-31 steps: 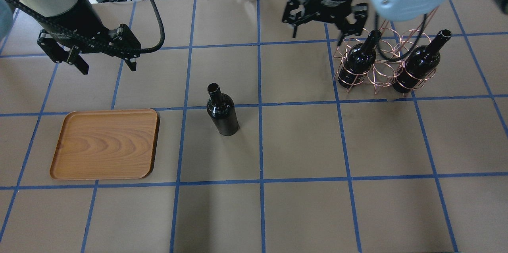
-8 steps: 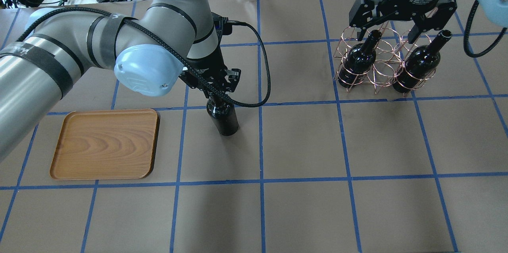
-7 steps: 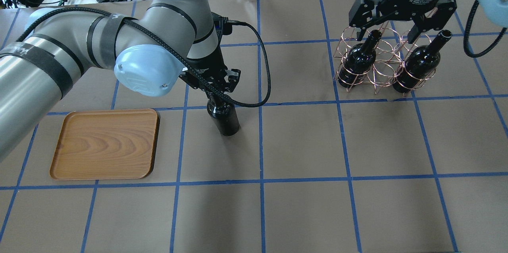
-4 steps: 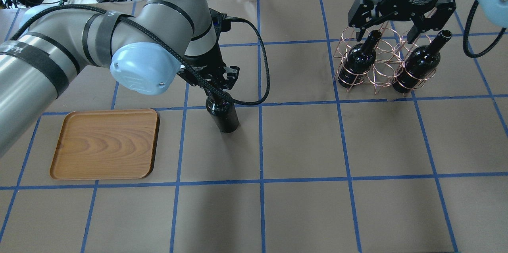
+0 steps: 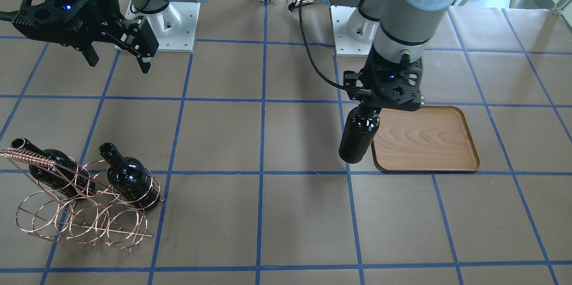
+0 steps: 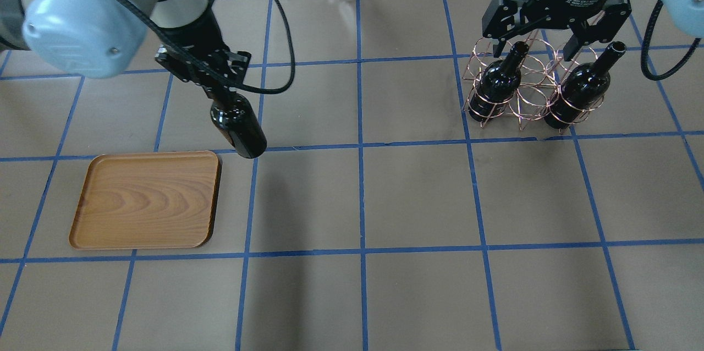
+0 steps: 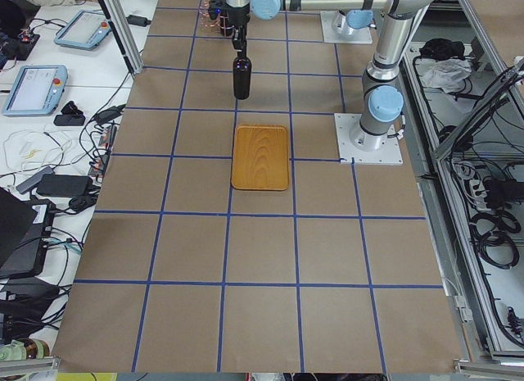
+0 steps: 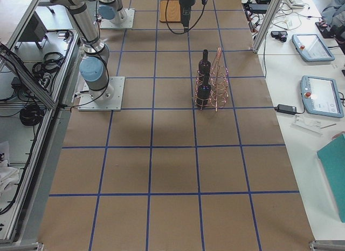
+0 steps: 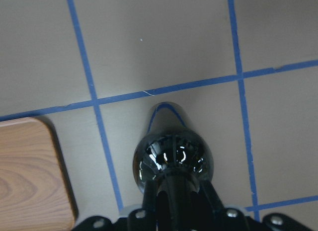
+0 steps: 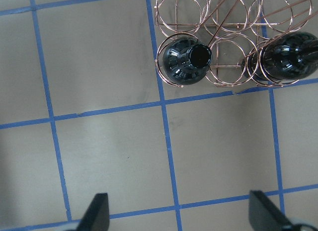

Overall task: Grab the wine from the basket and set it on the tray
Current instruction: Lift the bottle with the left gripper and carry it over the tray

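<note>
My left gripper [image 6: 220, 97] is shut on the neck of a glossy black wine bottle [image 6: 238, 130] and holds it upright, off the table, just beyond the wooden tray's [image 6: 146, 199] far right corner. In the front-facing view the bottle [image 5: 357, 135] hangs beside the tray's [image 5: 424, 137] edge. The left wrist view looks down the bottle [image 9: 174, 161], with a tray corner [image 9: 27, 176] at the lower left. My right gripper [image 6: 534, 51] is open and empty above the copper wire basket [image 6: 528, 95], which holds two more bottles [image 6: 498, 84] [image 6: 583, 87].
The table is brown paper with a grid of blue tape lines. The basket [image 5: 80, 218] has several empty rings. Cables and electronics lie beyond the table's far edge. The robot bases [image 5: 156, 30] stand at the table's robot side.
My left gripper has lifted the bottle off the table and carried it to the left, towards the tray's corner. The right gripper has stayed open over the basket.
</note>
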`<state>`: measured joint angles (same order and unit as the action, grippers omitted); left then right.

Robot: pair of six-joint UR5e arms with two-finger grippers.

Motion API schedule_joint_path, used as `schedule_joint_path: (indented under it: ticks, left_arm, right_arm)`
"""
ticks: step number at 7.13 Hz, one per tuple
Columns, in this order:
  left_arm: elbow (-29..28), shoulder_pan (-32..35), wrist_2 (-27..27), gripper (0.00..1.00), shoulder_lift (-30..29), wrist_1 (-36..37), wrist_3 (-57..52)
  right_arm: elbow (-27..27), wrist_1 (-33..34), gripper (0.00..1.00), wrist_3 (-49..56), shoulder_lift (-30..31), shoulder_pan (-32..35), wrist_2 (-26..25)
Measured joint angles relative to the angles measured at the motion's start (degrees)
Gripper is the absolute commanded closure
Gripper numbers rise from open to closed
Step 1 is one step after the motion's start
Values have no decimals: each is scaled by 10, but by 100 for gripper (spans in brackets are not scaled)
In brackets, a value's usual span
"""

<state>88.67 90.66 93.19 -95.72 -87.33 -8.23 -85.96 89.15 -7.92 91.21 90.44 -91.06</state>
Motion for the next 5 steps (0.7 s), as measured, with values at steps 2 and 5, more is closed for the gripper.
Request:
schedule_joint_path:
  ticks: [2, 5]
  left_arm:
    - [11, -95, 20, 100, 17, -13, -94]
    - [66, -192, 24, 100, 29, -10, -185]
  right_arm:
    - [0, 0, 0, 0, -1, 0, 2]
    - [-1, 0, 0, -1, -2, -1, 2]
